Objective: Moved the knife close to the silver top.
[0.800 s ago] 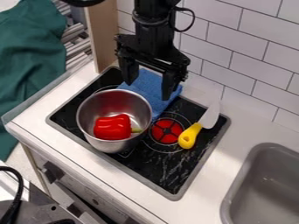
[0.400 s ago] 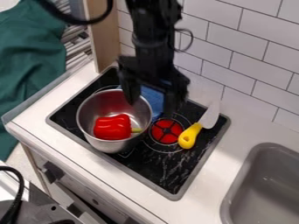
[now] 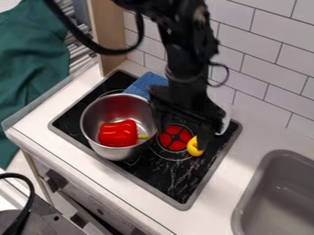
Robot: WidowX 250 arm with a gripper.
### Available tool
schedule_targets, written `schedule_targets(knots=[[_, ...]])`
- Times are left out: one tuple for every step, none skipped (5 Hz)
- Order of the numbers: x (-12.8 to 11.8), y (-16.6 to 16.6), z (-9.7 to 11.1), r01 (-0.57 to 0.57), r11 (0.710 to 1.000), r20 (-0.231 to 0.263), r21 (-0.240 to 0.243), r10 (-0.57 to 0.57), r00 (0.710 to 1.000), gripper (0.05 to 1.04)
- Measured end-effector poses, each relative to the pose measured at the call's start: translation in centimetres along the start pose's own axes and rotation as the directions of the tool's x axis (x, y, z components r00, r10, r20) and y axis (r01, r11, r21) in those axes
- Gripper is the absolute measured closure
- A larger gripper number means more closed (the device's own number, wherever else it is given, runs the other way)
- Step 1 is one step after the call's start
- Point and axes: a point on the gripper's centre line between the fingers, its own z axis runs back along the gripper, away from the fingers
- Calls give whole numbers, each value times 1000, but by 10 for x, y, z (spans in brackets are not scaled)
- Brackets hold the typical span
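Note:
The gripper (image 3: 182, 137) hangs open over the right part of the black stovetop, its two fingers wide apart around the red burner disc. Its right finger is in front of the toy knife (image 3: 194, 148), hiding much of the yellow handle; part of the white blade (image 3: 226, 123) shows at the finger's right. Whether finger and knife touch, I cannot tell. The left finger hangs beside the silver pot's (image 3: 92, 107) right rim. No other silver top can be made out.
A red pepper (image 3: 118, 133) lies in the pot. Behind the pot is a folded blue cloth (image 3: 144, 84). The stovetop's (image 3: 165, 181) raised frame surrounds the burners. A grey sink (image 3: 276, 193) lies at lower right, and a tiled wall (image 3: 264, 59) stands behind.
My gripper has come down and to the right, from above the blue cloth to the burner and the knife. Knife, pot and pepper have not visibly moved.

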Motion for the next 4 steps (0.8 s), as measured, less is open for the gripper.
schedule_targets(knots=[[7, -7, -28, -26, 999, -64, 21, 27, 998, 75], [17, -8, -47, -53, 998, -91, 36, 56, 994, 75], [29, -6, -60, -62, 996, -101, 63, 68, 993, 75], [39, -6, -66, -73, 995, -93, 69, 79, 993, 75]])
